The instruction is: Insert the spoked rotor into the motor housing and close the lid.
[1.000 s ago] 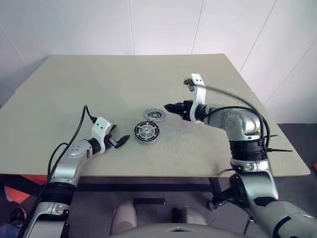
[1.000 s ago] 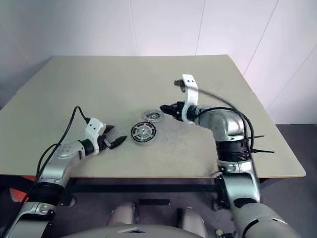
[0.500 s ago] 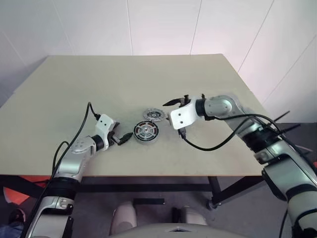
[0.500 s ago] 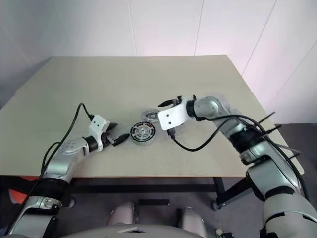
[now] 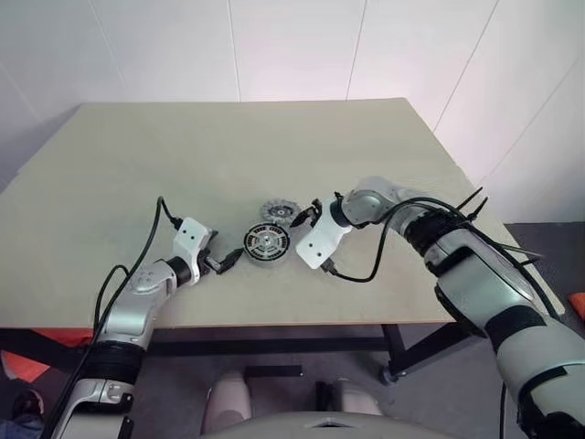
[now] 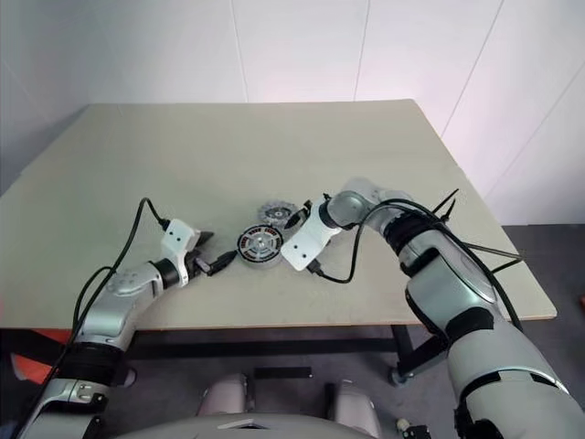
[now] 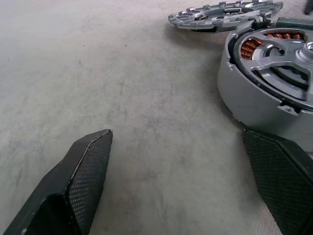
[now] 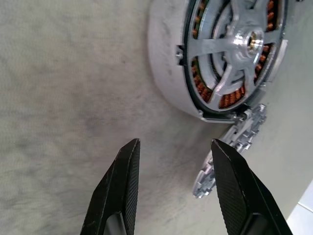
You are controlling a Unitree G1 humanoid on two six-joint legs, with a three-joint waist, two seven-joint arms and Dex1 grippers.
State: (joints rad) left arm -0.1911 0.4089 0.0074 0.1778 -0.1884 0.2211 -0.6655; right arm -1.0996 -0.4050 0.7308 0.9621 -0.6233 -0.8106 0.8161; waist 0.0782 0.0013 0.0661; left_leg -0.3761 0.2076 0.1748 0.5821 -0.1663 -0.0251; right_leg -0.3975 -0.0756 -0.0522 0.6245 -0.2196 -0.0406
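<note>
Head view: housing (image 5: pixel 267 244) sits mid-table with the rotor (image 8: pixel 234 49) already seated inside; lid (image 5: pixel 277 213) just behind.

Left wrist: left gripper (image 7: pixel 190 181) spread, empty, one finger beside housing.

Right wrist: right gripper (image 8: pixel 171 188) half-parted, empty; it should straddle the lid rim squarely.

1. The motor housing (image 5: pixel 267 244) stands on the table (image 5: pixel 137 165), between the two claws.
2. The spoked rotor (image 8: pixel 234 51) sits inside the housing.
3. The left gripper (image 5: pixel 222 262) is just left of the housing, one finger (image 7: pixel 283 181) beside its wall.
4. The lid (image 5: pixel 278 213) lies behind the housing, partly leaning on it.
5. The right gripper (image 5: pixel 304 218) is just right of the lid.
</note>
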